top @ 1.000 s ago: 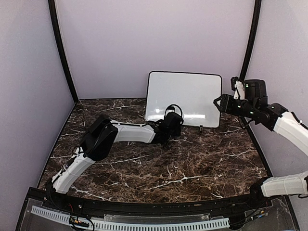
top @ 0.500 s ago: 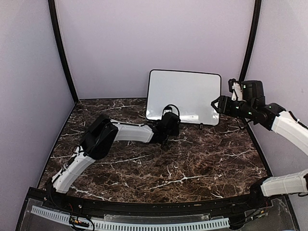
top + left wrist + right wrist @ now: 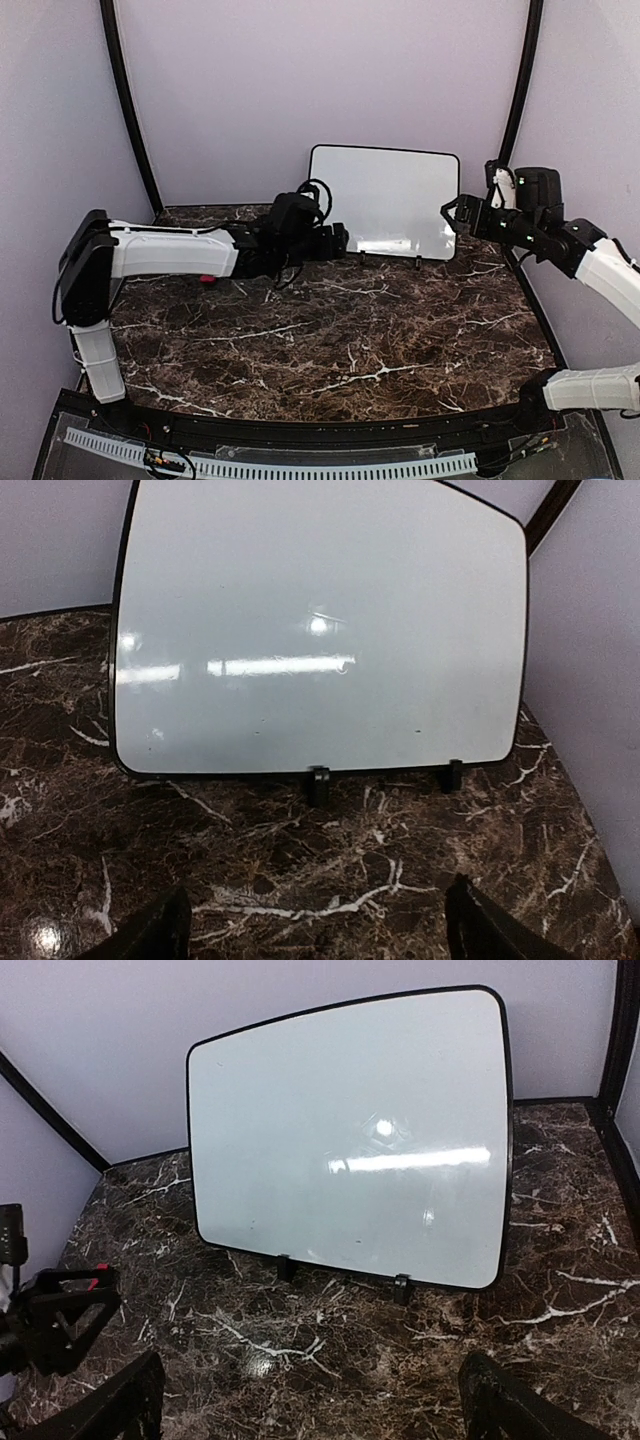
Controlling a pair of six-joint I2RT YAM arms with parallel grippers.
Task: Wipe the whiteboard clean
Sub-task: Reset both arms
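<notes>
While the blank whiteboard (image 3: 385, 200) stands nearly upright at the rear of the desk (image 3: 400, 340), the left gripper (image 3: 338, 243) and right gripper (image 3: 450, 214) face it, apart from it, jaws spread wide, holding nothing.

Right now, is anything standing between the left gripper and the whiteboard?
Nothing visible does. In the left wrist view, only bare marble table lies between the open left gripper and the whiteboard.

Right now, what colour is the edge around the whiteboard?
Black, all the way round the whiteboard; the right wrist view shows it best.
</notes>
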